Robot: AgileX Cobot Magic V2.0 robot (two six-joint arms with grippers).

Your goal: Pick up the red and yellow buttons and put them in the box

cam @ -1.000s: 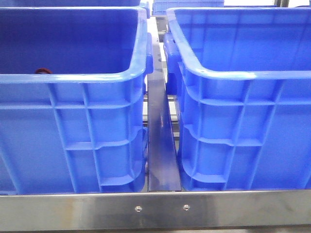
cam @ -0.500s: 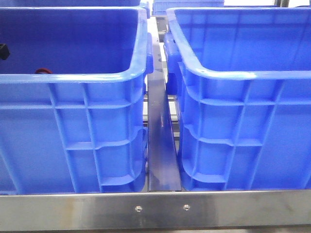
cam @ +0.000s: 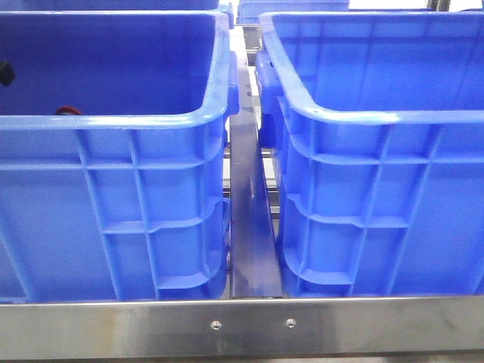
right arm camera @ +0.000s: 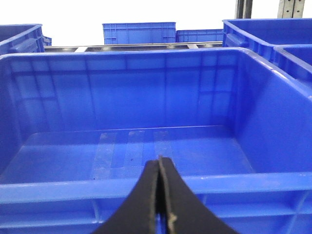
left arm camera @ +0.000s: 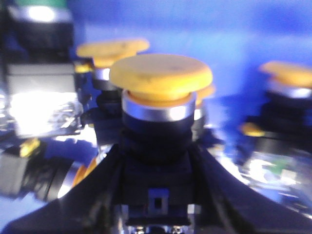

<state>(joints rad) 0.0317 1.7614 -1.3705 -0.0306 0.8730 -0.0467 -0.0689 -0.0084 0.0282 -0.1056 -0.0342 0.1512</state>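
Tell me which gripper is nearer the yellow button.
Left. The left gripper is shut on the yellow button, its fingers against the black body. The right gripper is shut and holds nothing, facing a blue crate with no buttons in it.

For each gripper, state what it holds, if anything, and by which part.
The left gripper holds a yellow button by its black body, below the metal collar. The right gripper is shut and holds nothing.

A yellow button (left arm camera: 161, 74) with silver collar and black body; blue crates (cam: 113, 197); black pincer (right arm camera: 159, 204).
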